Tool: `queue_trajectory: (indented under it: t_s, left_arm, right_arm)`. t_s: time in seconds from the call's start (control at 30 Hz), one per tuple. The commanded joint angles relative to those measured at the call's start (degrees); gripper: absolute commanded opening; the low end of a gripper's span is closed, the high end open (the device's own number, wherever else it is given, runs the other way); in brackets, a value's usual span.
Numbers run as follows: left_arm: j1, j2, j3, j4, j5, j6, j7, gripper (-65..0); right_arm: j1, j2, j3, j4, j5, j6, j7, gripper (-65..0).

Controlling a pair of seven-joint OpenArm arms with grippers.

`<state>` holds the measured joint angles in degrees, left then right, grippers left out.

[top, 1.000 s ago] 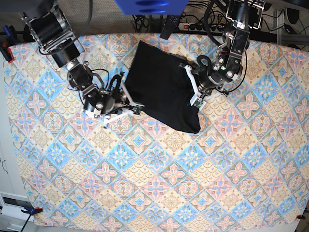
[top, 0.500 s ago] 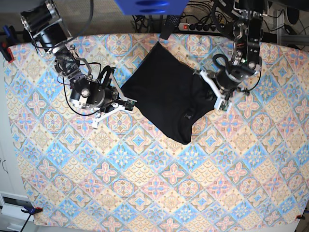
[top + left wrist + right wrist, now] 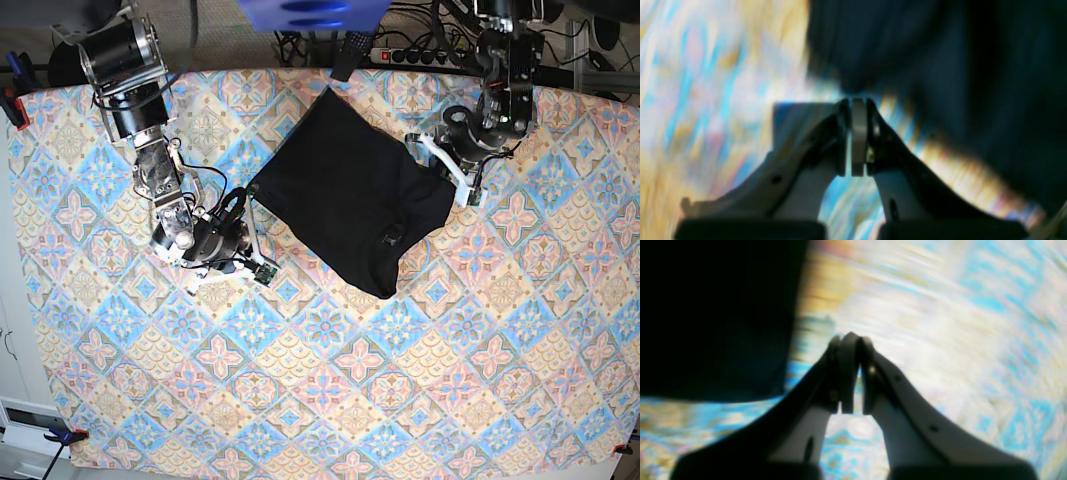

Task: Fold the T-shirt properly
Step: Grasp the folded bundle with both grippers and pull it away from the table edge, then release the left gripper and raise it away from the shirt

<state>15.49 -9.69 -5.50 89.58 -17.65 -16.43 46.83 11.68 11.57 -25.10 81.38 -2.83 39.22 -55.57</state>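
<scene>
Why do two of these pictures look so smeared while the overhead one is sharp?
Left wrist view: patterned cloth streaked by motion blur, T-shirt a dark smudge. Right wrist view: same smear, only the right gripper fairly crisp. Base view: sharp, evenly lit, T-shirt clearly outlined.

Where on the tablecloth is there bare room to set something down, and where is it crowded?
Free: the whole near half of the tablecloth, below the T-shirt. Crowded: the far middle, where the shirt lies with the right gripper near one side and the left gripper at the other.
</scene>
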Motion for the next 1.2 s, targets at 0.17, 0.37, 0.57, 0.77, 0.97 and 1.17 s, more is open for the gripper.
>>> queue_trajectory:
  t_s: [0.17, 0.37, 0.57, 0.77, 0.97, 1.17]
  left_arm:
    - [-9.73, 2.26, 0.09, -9.36, -0.33, -0.23, -0.98, -64.4]
    - [-18.43, 4.20, 2.11, -20.97, -0.24, -0.23, -5.73, -64.4]
    - [-26.61, 5.34, 9.15, -32.04, -0.42, -0.15, -11.71, -64.4]
    - [-30.21, 5.96, 9.41, -34.50, -0.42, -0.15, -14.17, -64.4]
    - [-25.46, 2.00, 3.26, -29.05, -1.03, -0.15, -13.64, -64.4]
    - [-13.95, -0.11, -11.34, -16.31, -1.03, -0.15, -13.29, -64.4]
  right_arm:
    - [-1.97, -0.54, -0.35, 4.99, 1.73, 0.78, 0.76, -62.3]
    - [-9.88, 2.18, 4.40, 16.51, 1.73, 0.78, 0.67, -62.3]
    - [-18.32, 2.18, 7.65, 26.62, 1.73, 0.78, 0.67, -62.2]
    - [-24.21, 2.18, 7.39, 30.04, 1.73, 0.78, 0.67, -62.2]
    - [-21.66, 0.25, -0.52, 30.13, 1.73, 0.78, 1.11, -62.3]
    - [-19.64, -8.28, -4.66, 27.32, 1.73, 0.78, 1.11, -62.3]
